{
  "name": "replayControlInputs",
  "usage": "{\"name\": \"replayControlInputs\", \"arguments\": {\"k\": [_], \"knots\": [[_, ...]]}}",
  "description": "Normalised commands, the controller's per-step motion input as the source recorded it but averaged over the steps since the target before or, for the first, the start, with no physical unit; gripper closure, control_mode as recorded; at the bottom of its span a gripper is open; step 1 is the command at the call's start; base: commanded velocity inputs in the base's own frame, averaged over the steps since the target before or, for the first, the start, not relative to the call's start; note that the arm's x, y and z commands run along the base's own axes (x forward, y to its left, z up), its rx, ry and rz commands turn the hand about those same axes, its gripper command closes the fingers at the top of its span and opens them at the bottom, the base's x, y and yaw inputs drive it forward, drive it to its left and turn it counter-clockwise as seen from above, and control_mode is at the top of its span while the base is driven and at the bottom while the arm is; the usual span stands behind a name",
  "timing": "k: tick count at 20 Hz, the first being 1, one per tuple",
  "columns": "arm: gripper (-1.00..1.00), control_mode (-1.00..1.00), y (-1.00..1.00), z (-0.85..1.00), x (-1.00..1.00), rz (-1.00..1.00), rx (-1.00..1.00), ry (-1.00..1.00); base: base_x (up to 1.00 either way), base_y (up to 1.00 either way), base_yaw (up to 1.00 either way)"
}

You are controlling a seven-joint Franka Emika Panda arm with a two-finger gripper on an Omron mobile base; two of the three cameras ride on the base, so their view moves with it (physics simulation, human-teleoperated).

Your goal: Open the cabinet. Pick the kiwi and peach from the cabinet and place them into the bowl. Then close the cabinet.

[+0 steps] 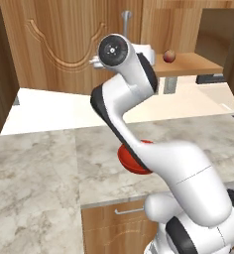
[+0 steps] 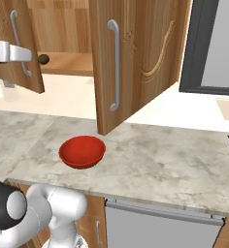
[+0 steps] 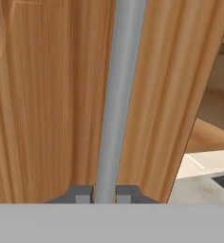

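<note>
My gripper (image 3: 104, 193) is shut on the long silver bar handle (image 3: 118, 95) of the cabinet's left door (image 3: 47, 95), one fingertip on each side of the bar. In the right base view the gripper (image 2: 26, 54) reaches that handle (image 2: 17, 29) from the left. The cabinet's right door (image 2: 140, 58) stands swung open. On the cabinet shelf (image 1: 193, 63) lies the peach (image 1: 169, 56). A small dark round fruit (image 2: 43, 59) sits at the shelf edge; I cannot tell whether it is the kiwi. The red bowl (image 2: 82, 151) rests on the counter, half hidden by my arm in the left base view (image 1: 125, 158).
The marble counter (image 2: 155, 160) runs under the cabinet, with a drawer front (image 2: 160, 227) below its edge. A dark-framed panel (image 2: 208, 43) stands at the right. The open right door hangs over the counter just behind the bowl.
</note>
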Motion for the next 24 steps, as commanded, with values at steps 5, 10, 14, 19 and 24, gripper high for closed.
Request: {"name": "replayControlInputs", "arguments": {"k": [5,10,14,19,24], "knots": [[1.0,-1.0,0.11,0.0,-0.59,-0.03,0.0,0.04,0.0,0.0,0.0],[1.0,-1.0,0.0,0.0,-0.39,0.0,0.0,0.04,0.0,0.0,0.0],[1.0,-1.0,0.0,0.0,-0.26,0.0,0.0,0.02,0.0,0.0,0.0],[1.0,-1.0,0.0,0.0,-0.36,0.0,0.0,-0.01,0.0,0.0,0.0],[1.0,-1.0,0.0,0.0,-0.68,0.0,0.0,-0.08,0.0,0.0,0.0]]}}
